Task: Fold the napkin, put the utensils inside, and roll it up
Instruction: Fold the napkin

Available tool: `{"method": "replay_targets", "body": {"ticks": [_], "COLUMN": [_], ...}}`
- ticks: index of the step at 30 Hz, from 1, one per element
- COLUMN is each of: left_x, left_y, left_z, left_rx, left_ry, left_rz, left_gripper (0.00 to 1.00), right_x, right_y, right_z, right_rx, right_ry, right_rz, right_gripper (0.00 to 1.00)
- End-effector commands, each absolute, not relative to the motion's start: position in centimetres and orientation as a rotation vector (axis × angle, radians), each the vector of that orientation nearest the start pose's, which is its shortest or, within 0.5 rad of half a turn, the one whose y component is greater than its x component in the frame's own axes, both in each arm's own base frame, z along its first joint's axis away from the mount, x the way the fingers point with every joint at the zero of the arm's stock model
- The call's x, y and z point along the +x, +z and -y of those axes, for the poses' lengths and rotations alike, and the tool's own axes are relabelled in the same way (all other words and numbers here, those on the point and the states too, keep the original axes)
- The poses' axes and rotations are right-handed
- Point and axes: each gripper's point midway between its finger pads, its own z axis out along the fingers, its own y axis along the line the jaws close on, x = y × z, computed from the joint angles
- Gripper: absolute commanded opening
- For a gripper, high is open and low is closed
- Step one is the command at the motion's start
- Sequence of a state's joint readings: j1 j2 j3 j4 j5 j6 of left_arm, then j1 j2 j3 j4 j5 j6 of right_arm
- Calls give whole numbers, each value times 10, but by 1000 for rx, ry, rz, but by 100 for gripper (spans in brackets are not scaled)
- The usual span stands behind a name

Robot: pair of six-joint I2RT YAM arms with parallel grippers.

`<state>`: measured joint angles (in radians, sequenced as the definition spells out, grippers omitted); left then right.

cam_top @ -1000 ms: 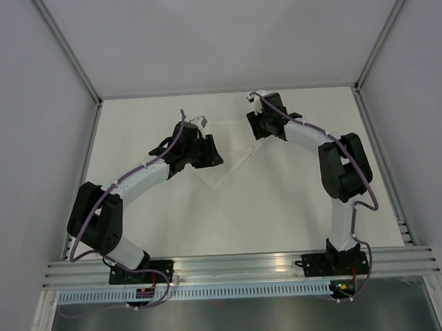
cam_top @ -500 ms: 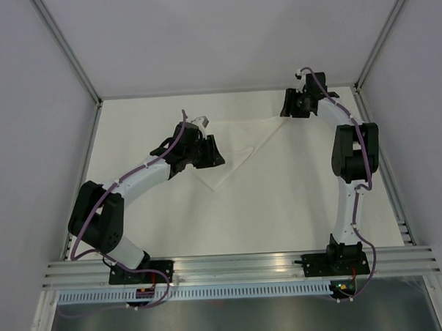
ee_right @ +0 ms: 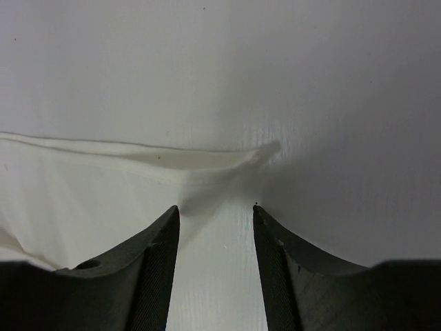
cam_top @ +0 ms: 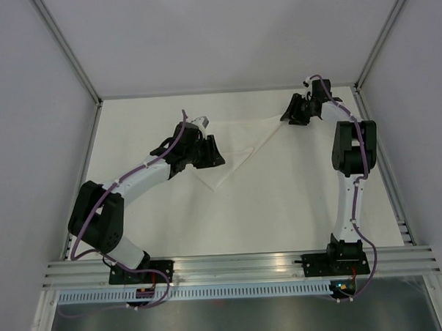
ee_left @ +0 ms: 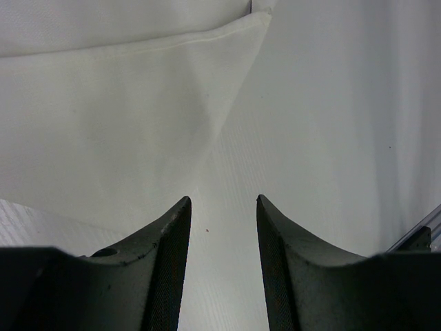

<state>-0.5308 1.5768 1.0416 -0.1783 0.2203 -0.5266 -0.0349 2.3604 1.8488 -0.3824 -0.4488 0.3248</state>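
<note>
2 parted claws outstretched: left claw higher over the napkin, right claw low at a corner.

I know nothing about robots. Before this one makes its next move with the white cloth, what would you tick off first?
1. Napkin folded to a triangle on the table: ok.
2. Left jaws open, with nothing between them: ok.
3. Right jaws open, the napkin's corner just ahead of them and not gripped: ok.
4. That corner lying flat: not ok, it looks slightly puckered.
5. Utensils in sight: not ok, none shows in any view.
6. Fold edges lined up: cannot tell, the left arm covers part of the cloth.
</note>
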Motion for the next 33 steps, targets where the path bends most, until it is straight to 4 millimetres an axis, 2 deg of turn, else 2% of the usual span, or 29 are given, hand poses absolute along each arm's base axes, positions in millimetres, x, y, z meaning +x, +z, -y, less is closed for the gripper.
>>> {"method": "replay_targets", "body": {"ticks": [1,3,8,12,17,20,21,22,24,25,26,27,28,29,30,31,32,33], "left_x": [333,333,332,331,331,332,332,332,331,332,330,331,331,332,332,332,334,334], "left_y": [125,125,123,121,121,121,121,122,125,128,132,136,140,149,152,156,170,171], "left_z": [269,268,268,268,268,269,269,270,272,273,273,272,270,267,264,260,254,250], "left_rx": [130,130,132,131,128,118,106,98,72,61,38,23,5,-27,-49,-73,-117,-142], "left_ry": [-806,-806,-806,-807,-806,-812,-818,-825,-851,-861,-874,-877,-875,-869,-862,-853,-854,-851], "left_rz": [-2376,-2377,-2384,-2389,-2389,-2390,-2391,-2387,-2383,-2373,-2365,-2351,-2342,-2320,-2314,-2303,-2264,-2258], "left_gripper": [48,48,48,48,48,48,48,48,48,48,47,47,48,48,49,49,51,52], "right_x": [580,581,589,593,598,597,596,593,588,584,579,573,566,558,550,541,533,518], "right_y": [43,40,40,50,77,101,103,116,125,139,138,143,156,153,164,165,161,167], "right_z": [-72,-73,-77,-83,-84,-89,-89,-95,-101,-108,-108,-124,-137,-144,-152,-170,-177,-199], "right_rx": [339,354,386,384,309,233,197,157,95,26,0,-58,-145,-185,-237,-354,-402,-491], "right_ry": [766,786,845,895,899,907,892,890,871,851,838,839,819,810,800,774,751,748], "right_rz": [-2391,-2386,-2341,-2291,-2223,-2172,-2167,-2149,-2135,-2109,-2112,-2107,-2082,-2091,-2075,-2057,-2065,-2057], "right_gripper": [52,51,42,29,17,12,11,11,11,11,9,9,9,9,9,9,9,8]}}
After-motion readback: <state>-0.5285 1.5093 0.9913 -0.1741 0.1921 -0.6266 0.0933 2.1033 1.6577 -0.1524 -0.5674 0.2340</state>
